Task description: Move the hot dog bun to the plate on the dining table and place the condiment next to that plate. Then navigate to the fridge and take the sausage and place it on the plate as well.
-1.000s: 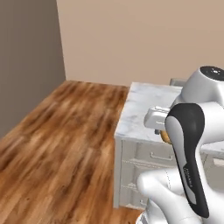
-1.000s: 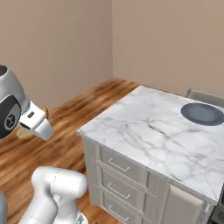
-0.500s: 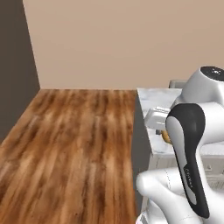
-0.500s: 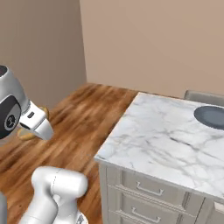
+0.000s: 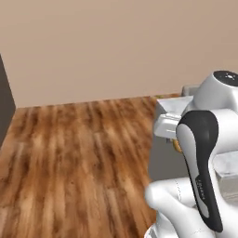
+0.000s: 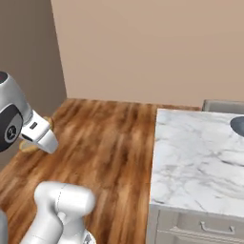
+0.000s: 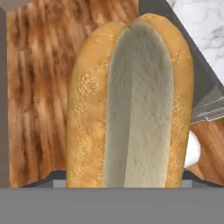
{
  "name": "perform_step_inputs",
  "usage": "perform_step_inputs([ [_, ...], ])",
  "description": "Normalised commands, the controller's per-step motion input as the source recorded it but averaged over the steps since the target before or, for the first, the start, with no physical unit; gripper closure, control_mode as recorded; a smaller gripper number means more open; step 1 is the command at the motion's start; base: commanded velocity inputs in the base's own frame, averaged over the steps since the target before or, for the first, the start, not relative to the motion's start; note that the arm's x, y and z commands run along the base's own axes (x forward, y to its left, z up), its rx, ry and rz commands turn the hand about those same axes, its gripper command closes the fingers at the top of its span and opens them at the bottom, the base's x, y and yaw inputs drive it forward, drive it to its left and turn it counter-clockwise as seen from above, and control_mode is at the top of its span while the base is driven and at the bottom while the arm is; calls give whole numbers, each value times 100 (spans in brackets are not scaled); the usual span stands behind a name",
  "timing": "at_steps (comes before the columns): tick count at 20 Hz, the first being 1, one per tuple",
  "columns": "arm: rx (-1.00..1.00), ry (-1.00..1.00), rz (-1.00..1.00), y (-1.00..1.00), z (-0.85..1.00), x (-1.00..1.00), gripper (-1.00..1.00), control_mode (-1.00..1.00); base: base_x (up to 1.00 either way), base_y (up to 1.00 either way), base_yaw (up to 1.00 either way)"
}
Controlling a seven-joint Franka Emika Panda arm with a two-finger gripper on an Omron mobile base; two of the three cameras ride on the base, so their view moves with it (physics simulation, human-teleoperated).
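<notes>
While the jaws grip the hot dog bun (image 7: 131,105) above wood floor (image 6: 105,143), a jolt could drop it before the counter (image 6: 200,162) and plate (image 6: 238,125).

I see a brown wooden floor (image 5: 74,158) in the lower left and a plain beige wall (image 5: 102,46) across the top.

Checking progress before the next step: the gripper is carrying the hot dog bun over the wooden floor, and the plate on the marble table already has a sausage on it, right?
Not quite. The plate at the right edge of the right base view has nothing on it; no sausage is there. The rest holds: the hand view shows the hot dog bun in the gripper, above the wooden floor beside the marble dining table.
</notes>
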Motion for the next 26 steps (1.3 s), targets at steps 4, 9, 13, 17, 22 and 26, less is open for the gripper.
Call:
perform_step_inputs([
  [4, 0, 0, 0, 0, 0, 0, 100, 100, 84, 91, -45],
  [9, 0, 0, 0, 0, 0, 0, 100, 100, 92, 87, -49],
  [13, 0, 0, 0, 0, 0, 0, 100, 100, 94, 86, -49],
  [17, 0, 0, 0, 0, 0, 0, 100, 100, 91, 83, -52],
  [22, 0, 0, 0, 0, 0, 0, 100, 100, 90, 80, -55],
  [26, 0, 0, 0, 0, 0, 0, 100, 100, 89, 81, -54],
])
